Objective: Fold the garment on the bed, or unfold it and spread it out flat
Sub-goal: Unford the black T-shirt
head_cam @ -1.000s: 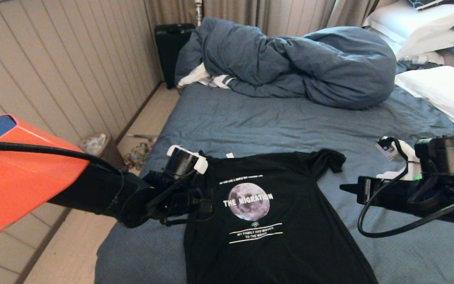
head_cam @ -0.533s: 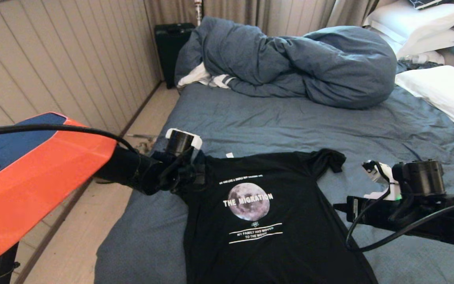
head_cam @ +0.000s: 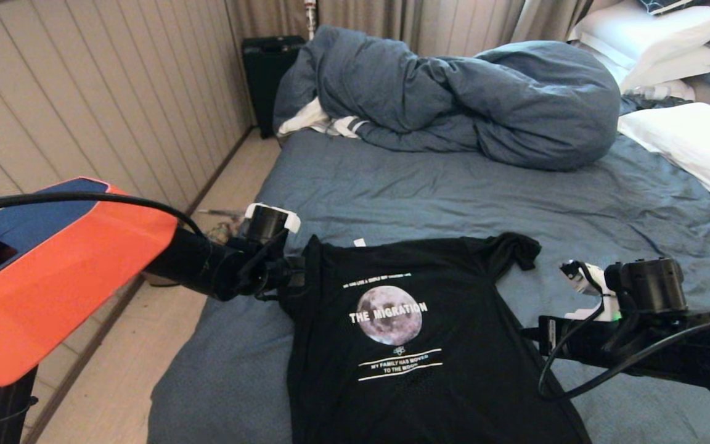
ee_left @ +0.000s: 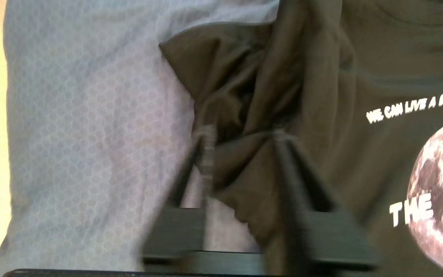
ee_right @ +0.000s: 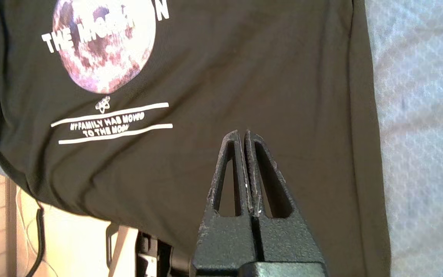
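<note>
**Black T-shirt print-up on the bed, a pincer at each side**

From the head view, the garment (head_cam: 416, 333) lies print-up on the near part of the bed (head_cam: 453, 191), its moon print and white lettering facing up, its small white neck label toward the far end; its right sleeve is crumpled at the shoulder; its hem runs out of sight at the near edge. The left pincer (head_cam: 298, 280) sits at the shirt's left shoulder, at the bed's left side, the cloth there bunched up against it; the right pincer (head_cam: 530, 333) lies low at the shirt's right side, its tip at the cloth's edge. A bunched blue-grey duvet (head_cam: 472, 98) is heaped at the far end of the bed, white pillows (head_cam: 681, 132) to its right; a black suitcase (head_cam: 265, 80) stands on the floor against the wall.

From the left wrist view, the left pincer (ee_left: 240, 134) has its jaws apart; the gathered left sleeve (ee_left: 229, 96) sits between and just beyond the fingertips, the blue-grey sheet (ee_left: 90, 134) beside it; whether the fingers press the cloth I cannot tell.

From the right wrist view, the right pincer (ee_right: 242, 134) is closed with nothing between its fingers, which meet along their length; it hangs over the lower right part of the shirt (ee_right: 244, 77), below the printed lines of text, near the shirt's side edge and the sheet (ee_right: 421, 134).
</note>
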